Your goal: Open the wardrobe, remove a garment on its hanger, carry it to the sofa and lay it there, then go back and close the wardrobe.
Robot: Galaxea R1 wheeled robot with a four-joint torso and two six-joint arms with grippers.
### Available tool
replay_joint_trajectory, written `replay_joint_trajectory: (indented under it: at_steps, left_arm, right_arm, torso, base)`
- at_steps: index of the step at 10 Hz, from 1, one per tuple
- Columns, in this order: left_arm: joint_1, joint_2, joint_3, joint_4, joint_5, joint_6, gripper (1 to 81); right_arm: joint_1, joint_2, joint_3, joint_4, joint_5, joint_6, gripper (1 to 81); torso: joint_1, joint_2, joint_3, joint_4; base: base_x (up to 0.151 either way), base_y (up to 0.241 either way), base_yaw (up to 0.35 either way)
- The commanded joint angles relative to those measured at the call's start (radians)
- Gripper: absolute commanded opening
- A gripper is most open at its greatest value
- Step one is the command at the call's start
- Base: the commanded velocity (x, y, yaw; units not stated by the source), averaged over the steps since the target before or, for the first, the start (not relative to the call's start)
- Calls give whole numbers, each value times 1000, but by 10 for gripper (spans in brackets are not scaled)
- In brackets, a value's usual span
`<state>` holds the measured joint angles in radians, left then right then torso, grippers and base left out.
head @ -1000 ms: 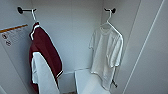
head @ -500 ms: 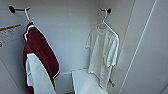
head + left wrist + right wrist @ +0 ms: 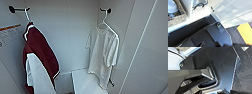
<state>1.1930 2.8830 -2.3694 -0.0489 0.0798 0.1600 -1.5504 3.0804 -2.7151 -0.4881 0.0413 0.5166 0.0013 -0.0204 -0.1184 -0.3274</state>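
Observation:
The wardrobe (image 3: pixel 70 37) stands open in the head view, its white inside facing me. The garment (image 3: pixel 102 55), a white short-sleeved T-shirt, hangs at the right on its slim white hanger (image 3: pixel 106 22). The hanger's hook sits over a dark peg (image 3: pixel 108 10) on the side wall. The shirt hangs straight and nothing touches it.
A maroon jacket with white trim (image 3: pixel 40 57) hangs from a peg at the left. A white shelf or box (image 3: pixel 85 80) lies low between the two. A white panel (image 3: pixel 150 50) rises on the right. Below the left wrist are a white panel (image 3: pixel 233 11) and a yellow floor patch (image 3: pixel 245 31).
The whole head picture has shifted a little, so the camera has moved. Both pieces of clothing hang as before.

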Motion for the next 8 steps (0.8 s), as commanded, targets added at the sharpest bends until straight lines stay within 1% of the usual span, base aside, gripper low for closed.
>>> replay_joint_trajectory:
  at_steps: [1,2,3,4,7,8]
  left_arm:
    - [-193,-40,90,1,103,-4,811]
    - [-227,-42,102,-5,103,-7,811]
    - [-256,-49,120,-20,125,-13,811]
    - [-287,-74,200,-23,159,-14,811]
    - [-352,-157,383,-29,146,-16,811]
    - [-385,-184,449,-51,147,-16,811]
  right_arm:
    - [45,7,8,-10,-50,-3,811]
    - [45,7,8,-13,-50,-3,811]
    - [45,7,8,-15,-49,-4,811]
    - [46,8,8,-14,-49,-4,811]
    - [48,7,3,-14,-50,-4,811]
    - [48,8,2,-14,-52,-4,811]
  torso:
    - [0,0,0,0]
    - [0,0,0,0]
    - [0,0,0,0]
    - [0,0,0,0]
    - [1,0,0,0]
    - [1,0,0,0]
  base:
    - [0,0,0]
    - [0,0,0]
    - [0,0,0]
    - [0,0,0]
    - [0,0,0]
    - [0,0,0]
